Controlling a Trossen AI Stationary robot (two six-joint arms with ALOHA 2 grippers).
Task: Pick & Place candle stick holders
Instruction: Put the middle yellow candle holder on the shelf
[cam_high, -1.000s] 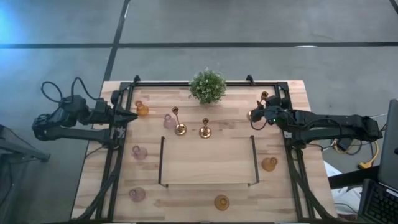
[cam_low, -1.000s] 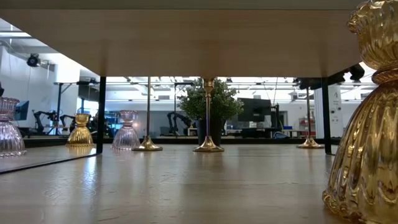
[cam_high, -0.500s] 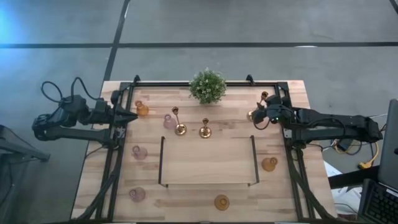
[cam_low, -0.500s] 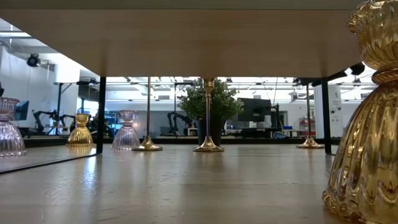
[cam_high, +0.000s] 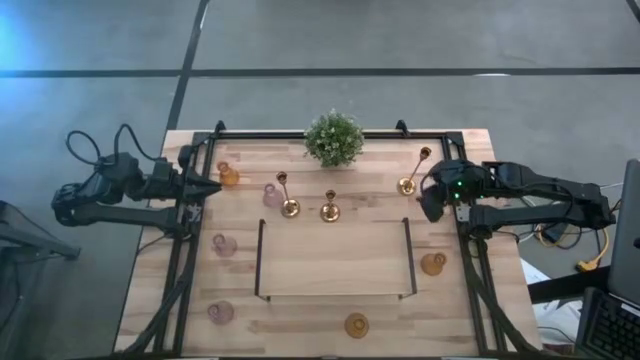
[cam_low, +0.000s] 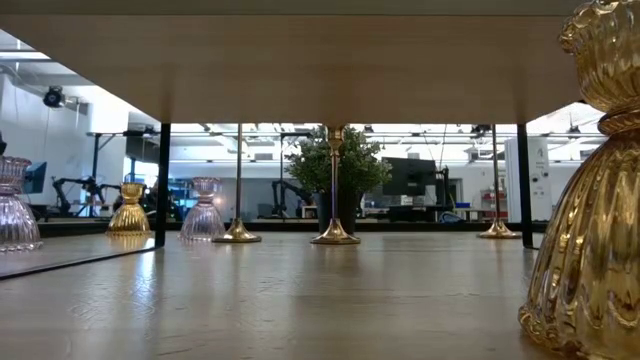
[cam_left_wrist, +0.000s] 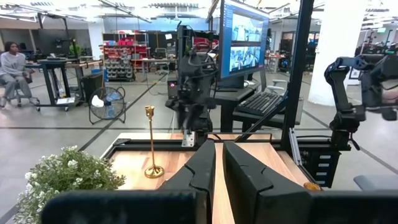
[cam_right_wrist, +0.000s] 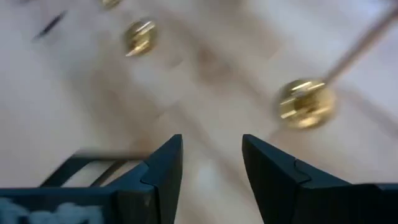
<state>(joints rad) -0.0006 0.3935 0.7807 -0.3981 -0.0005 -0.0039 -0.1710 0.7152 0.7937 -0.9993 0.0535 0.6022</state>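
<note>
1. Three brass candlesticks stand upright on your worktop (cam_high: 330, 250): one candlestick (cam_high: 408, 184) toward 2 o'clock near the right gripper (cam_high: 430, 203), and two more (cam_high: 289, 207) (cam_high: 330, 211) just above centre, in front of the potted plant (cam_high: 334, 138) at 12.
2. Your right gripper has its fingers apart and holds nothing; it is up and to the side of the base of that 2 o'clock candlestick, moving away toward the front. The stem is tall and slim (top-heavy, I would judge), so a sideways brush from a finger could tip it.
3. Your left gripper (cam_high: 212, 186) waits at 10 o'clock with fingers almost together, empty, well above an amber cup (cam_high: 229, 177); a level swing there would pass over the cup.
4. Six glass cups ring the worktop, among them pink ones (cam_high: 224, 245) on the left and amber ones (cam_high: 433, 264) on the right.
5. Only the overhead view shows the full layout. The right wrist view shows the open fingers (cam_right_wrist: 165, 168) and round gold bases, blurred. The low view shows the stems upright but no gripper.
</note>
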